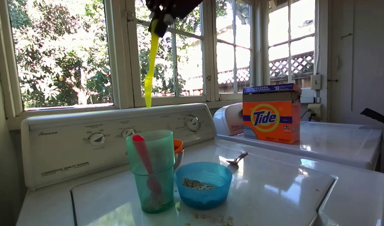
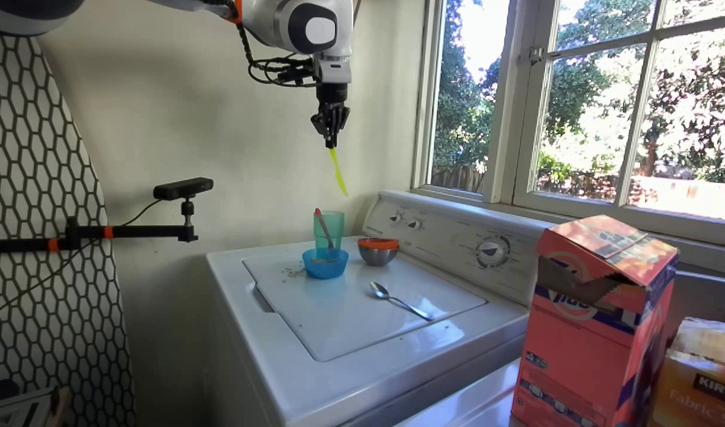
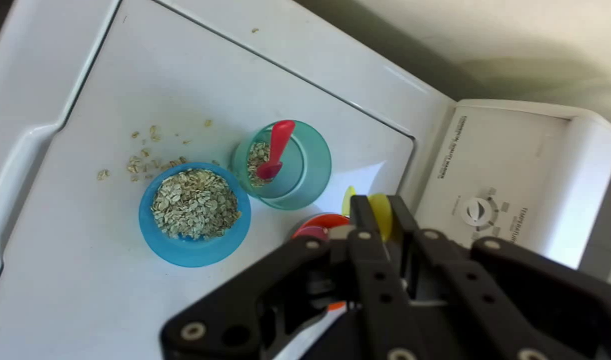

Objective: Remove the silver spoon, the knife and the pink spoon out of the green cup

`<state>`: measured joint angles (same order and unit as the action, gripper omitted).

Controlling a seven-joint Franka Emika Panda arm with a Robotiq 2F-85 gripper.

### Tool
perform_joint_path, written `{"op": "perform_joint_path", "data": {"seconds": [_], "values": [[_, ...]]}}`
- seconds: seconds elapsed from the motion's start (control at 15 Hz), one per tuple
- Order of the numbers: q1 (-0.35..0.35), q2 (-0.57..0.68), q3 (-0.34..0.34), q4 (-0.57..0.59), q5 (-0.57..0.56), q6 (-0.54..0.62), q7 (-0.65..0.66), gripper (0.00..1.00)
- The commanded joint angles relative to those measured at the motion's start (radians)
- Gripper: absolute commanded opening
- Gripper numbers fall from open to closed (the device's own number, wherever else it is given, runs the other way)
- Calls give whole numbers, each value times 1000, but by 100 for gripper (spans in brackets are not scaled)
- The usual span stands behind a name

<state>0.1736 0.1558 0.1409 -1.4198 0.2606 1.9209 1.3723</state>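
Note:
My gripper (image 2: 331,142) is shut on the yellow-green knife (image 2: 338,172), which hangs blade down high above the washer top. The gripper (image 1: 159,27) and knife (image 1: 151,66) also show in an exterior view near the windows. In the wrist view the knife (image 3: 382,212) sits between the fingertips (image 3: 378,210). The green cup (image 1: 163,157) stands upright on the lid, below the gripper and to one side, also in the wrist view (image 3: 313,170). The pink spoon (image 1: 142,153) leans inside it, handle up (image 3: 280,140). The silver spoon (image 2: 401,301) lies on the lid (image 1: 238,158).
A blue bowl (image 3: 195,255) of oats stands beside the cup. A steel bowl (image 2: 378,255) with an orange bowl (image 2: 379,243) in it is near the control panel (image 1: 69,144). Loose oats (image 3: 145,160) lie on the lid. A Tide box (image 1: 270,119) stands on the neighbouring machine.

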Motion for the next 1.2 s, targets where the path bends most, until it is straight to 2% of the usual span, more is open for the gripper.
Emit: {"op": "perform_joint_path", "data": {"seconds": [0.0, 0.07, 0.2, 0.4, 0.8, 1.0, 1.13], "values": [[-42, -99, -38, -99, -22, 17, 17, 3], [-37, -111, -48, -117, -122, 18, 26, 3], [-35, -119, -53, -170, -234, 37, -8, 3], [-21, -95, -35, -268, -364, 128, -77, 3], [17, -25, -67, -446, -831, 417, 170, 3], [66, 10, -145, -472, -1081, 444, 355, 3], [52, 36, -137, -475, -1240, 393, 506, 3]]}}
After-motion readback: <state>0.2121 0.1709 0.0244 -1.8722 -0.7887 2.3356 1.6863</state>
